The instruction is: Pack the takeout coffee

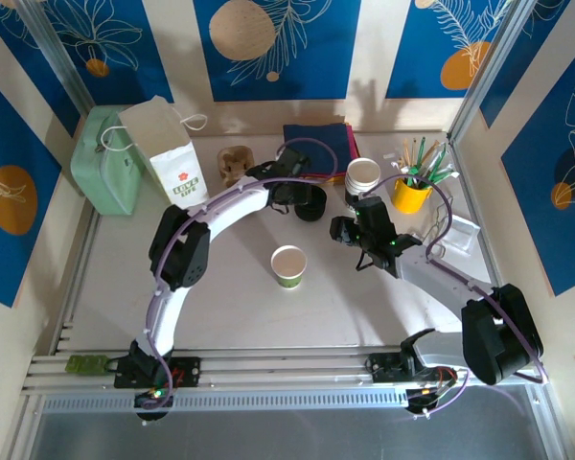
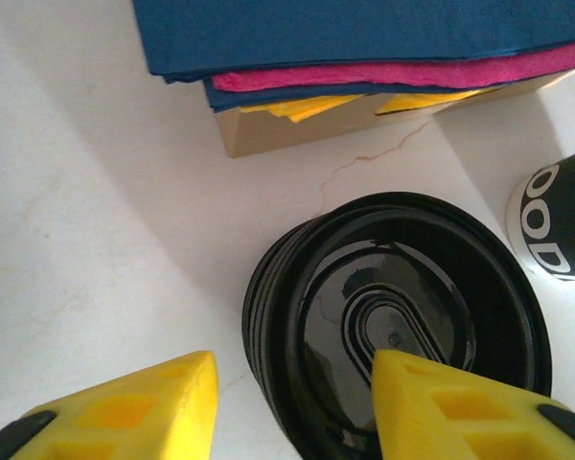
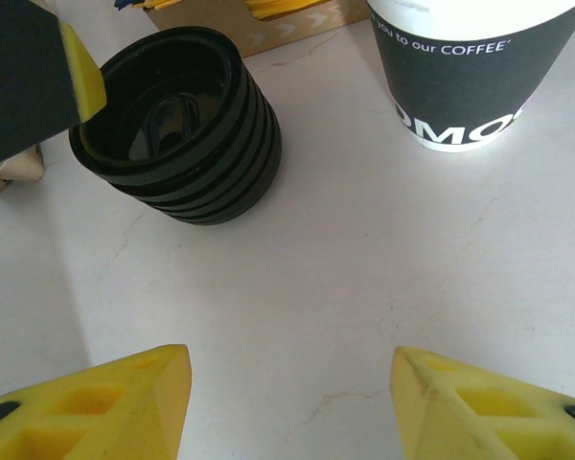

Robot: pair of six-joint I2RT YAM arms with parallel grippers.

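The takeout coffee [image 1: 288,265] is a small olive-green paper cup standing upright mid-table, its top open with no lid on it. A stack of black lids [image 1: 311,204] [image 2: 402,316] [image 3: 182,125] sits behind it. My left gripper [image 1: 302,196] [image 2: 292,369] is down at that stack with its jaws apart. One yellow finger [image 2: 431,402] is over the top lid's inside, and the other stands outside the rim with bare table between. My right gripper [image 1: 345,230] [image 3: 290,359] is open over bare table, just right of the lids, holding nothing.
A stack of white cups with black sleeves [image 1: 362,177] [image 3: 470,67] stands right of the lids. Folded napkins [image 1: 318,144] [image 2: 364,38] lie behind. A paper bag [image 1: 168,153], a green case [image 1: 105,158], a cardboard holder [image 1: 235,163] and a yellow utensil cup [image 1: 412,192] line the back.
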